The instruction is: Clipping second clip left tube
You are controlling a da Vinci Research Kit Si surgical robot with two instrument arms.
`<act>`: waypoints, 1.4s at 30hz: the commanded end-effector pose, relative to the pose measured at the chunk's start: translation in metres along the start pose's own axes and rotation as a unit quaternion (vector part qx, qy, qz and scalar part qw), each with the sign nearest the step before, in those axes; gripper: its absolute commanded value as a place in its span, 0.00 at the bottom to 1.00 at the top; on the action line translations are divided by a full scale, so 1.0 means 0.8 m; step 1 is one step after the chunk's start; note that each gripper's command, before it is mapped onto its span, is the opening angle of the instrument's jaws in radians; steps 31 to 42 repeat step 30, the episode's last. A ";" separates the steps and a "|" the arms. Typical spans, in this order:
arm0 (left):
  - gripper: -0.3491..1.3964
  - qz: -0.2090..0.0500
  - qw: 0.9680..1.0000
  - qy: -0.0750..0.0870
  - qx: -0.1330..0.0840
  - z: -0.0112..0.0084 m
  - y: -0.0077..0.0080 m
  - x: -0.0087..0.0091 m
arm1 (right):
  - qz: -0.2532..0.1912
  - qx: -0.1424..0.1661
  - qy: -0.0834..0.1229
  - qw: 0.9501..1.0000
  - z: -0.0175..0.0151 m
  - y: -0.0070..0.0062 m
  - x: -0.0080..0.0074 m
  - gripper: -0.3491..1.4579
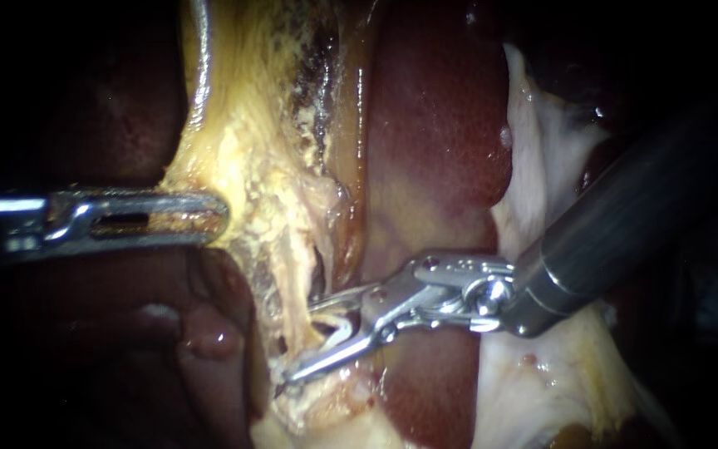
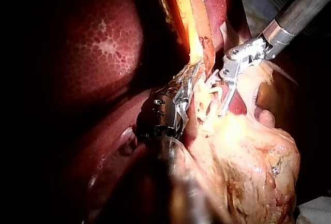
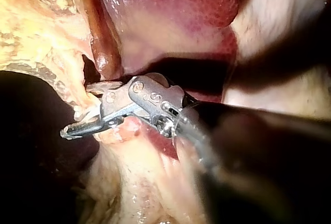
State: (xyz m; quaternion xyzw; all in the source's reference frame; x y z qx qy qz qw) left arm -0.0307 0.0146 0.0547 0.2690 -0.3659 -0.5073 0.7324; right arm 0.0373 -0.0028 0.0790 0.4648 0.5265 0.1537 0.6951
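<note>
Beside glossy liver (image 1: 434,125), right instrument (image 1: 297,342), jaws agape, straddles a stringy tube (image 1: 292,299); left instrument (image 1: 208,218) grips lumpy fat (image 1: 251,166).

Left side: left instrument (image 1: 213,218) lies across it, jaws clamped on the yellow tissue (image 1: 251,158) edge, so no way thru there.
Centre: narrow dark slot betw. yellow tissue and liver (image 1: 434,141). Right instrument (image 1: 301,345) fills its lower end, jaws apart astride the tube (image 1: 299,320).
Right side: right instr. shaft and pale tissue (image 1: 542,141) take the room.
Upper centre: liver face bare — open approach.
Lower left: dark, can't tell.
</note>
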 end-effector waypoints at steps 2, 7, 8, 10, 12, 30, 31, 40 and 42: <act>0.00 0.000 1.000 0.000 0.000 0.0001 0.0000 0.0000 | -0.001 0.001 -0.001 1.000 0.0001 0.0000 0.0000 0.43; 0.00 0.000 1.000 0.000 0.000 0.0001 0.0000 0.0000 | 0.000 0.002 -0.001 1.000 -0.0004 -0.0003 0.0000 0.29; 0.00 0.000 1.000 0.000 0.000 0.0001 0.0000 0.0000 | 0.000 0.002 -0.001 1.000 -0.0007 -0.0004 0.0001 0.18; 0.00 0.000 1.000 0.000 0.000 0.0000 0.0000 0.0000 | 0.001 -0.009 0.004 1.000 -0.0014 -0.0005 0.0004 0.00; 0.00 0.000 1.000 0.000 0.000 0.0000 0.0000 0.0000 | 0.003 -0.016 0.010 1.000 -0.0019 -0.0003 0.0009 0.00; 0.00 0.000 1.000 0.000 -0.001 0.0002 0.0004 -0.0001 | 0.004 -0.023 0.000 1.000 -0.0024 0.0004 0.0003 0.00; 0.00 0.000 1.000 0.000 -0.001 0.0002 0.0004 -0.0001 | 0.004 -0.023 0.000 1.000 -0.0024 0.0004 0.0003 0.00; 0.00 0.000 1.000 0.000 -0.001 0.0002 0.0004 -0.0001 | 0.004 -0.023 0.000 1.000 -0.0024 0.0004 0.0003 0.00; 0.00 0.000 1.000 0.000 -0.001 0.0002 0.0004 -0.0001 | 0.004 -0.023 0.000 1.000 -0.0024 0.0004 0.0003 0.00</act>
